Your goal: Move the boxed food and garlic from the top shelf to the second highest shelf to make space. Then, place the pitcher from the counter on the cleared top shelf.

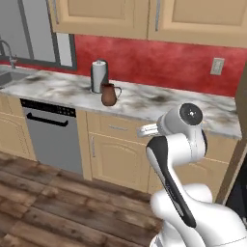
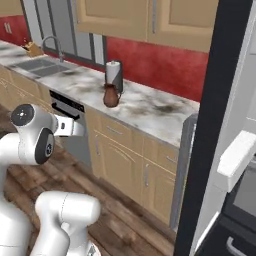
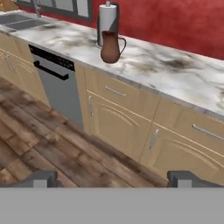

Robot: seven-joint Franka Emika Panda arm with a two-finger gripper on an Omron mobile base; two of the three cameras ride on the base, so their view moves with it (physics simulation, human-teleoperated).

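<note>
Pitcher sits upright on the table, just in front of the white-and-silver cylinder by the red backsplash, handle pointing away from the sink. Same spot in the left base view and right base view. Dishwasher is below the table, on the sink side of the pitcher.

Claw is released, jaws wide apart, nothing between them. It hangs out over the wood floor, well apart from the pitcher and aimed roughly toward it. Arm is folded close to the base.

Progress, as a judgement: fridge shelves, red box and garlic aren't visible from here, so can't confirm the first part is done. Claw being empty and facing the table suggests the robot is on the pitcher leg now. Fridge door edge stands off to the far side of the pitcher from the sink.

Left to do: reach the pitcher, grip it, carry it over to the fridge, set it on the top shelf.
</note>
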